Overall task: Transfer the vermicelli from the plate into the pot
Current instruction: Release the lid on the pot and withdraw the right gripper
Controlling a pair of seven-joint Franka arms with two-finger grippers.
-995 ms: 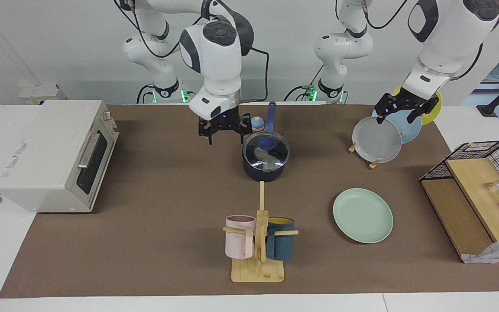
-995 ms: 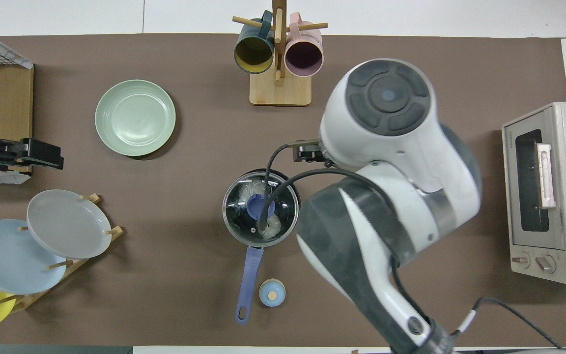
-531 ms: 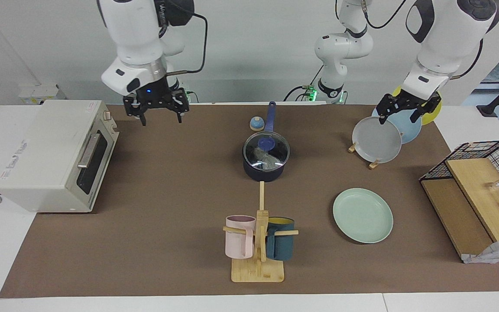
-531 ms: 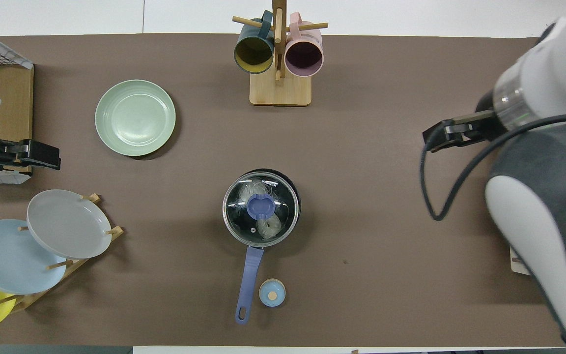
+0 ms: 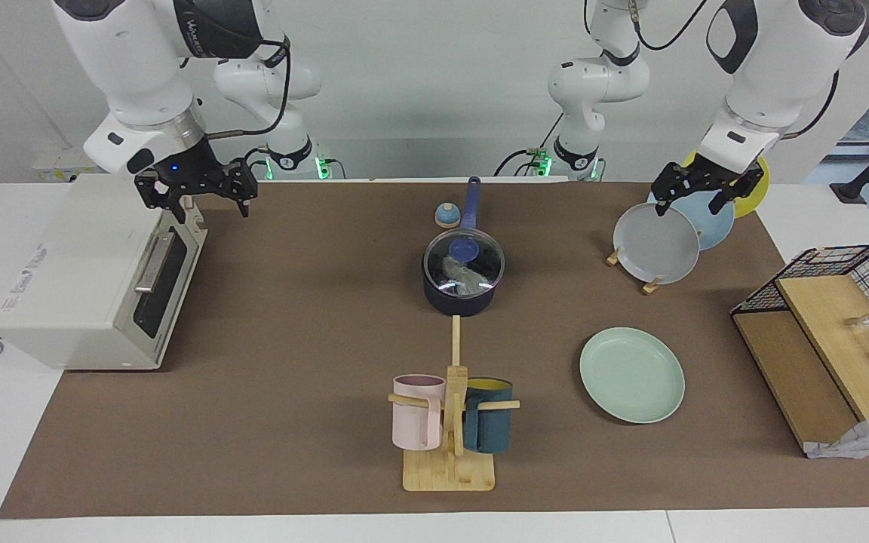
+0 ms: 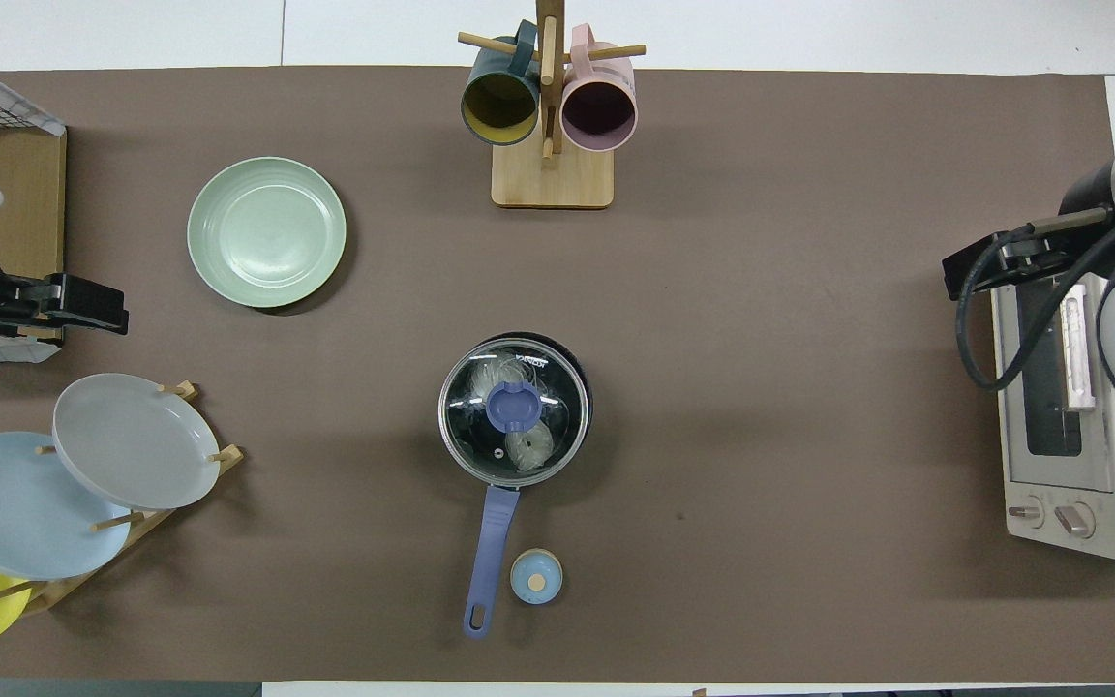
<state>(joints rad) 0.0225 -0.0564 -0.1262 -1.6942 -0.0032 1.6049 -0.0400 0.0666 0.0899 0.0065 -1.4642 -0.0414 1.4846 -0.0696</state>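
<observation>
The dark navy pot (image 5: 459, 300) stands mid-table with its glass lid (image 5: 480, 260) on, handle pointing toward the robots. The whitish vermicelli (image 5: 459, 276) lies inside it and shows through the lid, as it does in the overhead view (image 6: 530, 442). The mint-green plate (image 5: 632, 375) is bare, farther from the robots and toward the left arm's end. My right gripper (image 5: 197, 202) is open and empty over the toaster oven's corner. My left gripper (image 5: 693, 202) is open and empty over the plate rack.
A toaster oven (image 5: 95, 271) stands at the right arm's end. A rack (image 5: 653, 285) holds grey, light blue and yellow plates. A mug tree (image 5: 449, 422) with a pink and a teal mug stands farthest out. A small blue knobbed item (image 5: 446, 216) sits beside the pot handle. A wire basket (image 5: 827, 302) stands at the left arm's end.
My right gripper has swung away from beside the pot toward the right arm's end and is now over the toaster oven. The left gripper has barely moved.
</observation>
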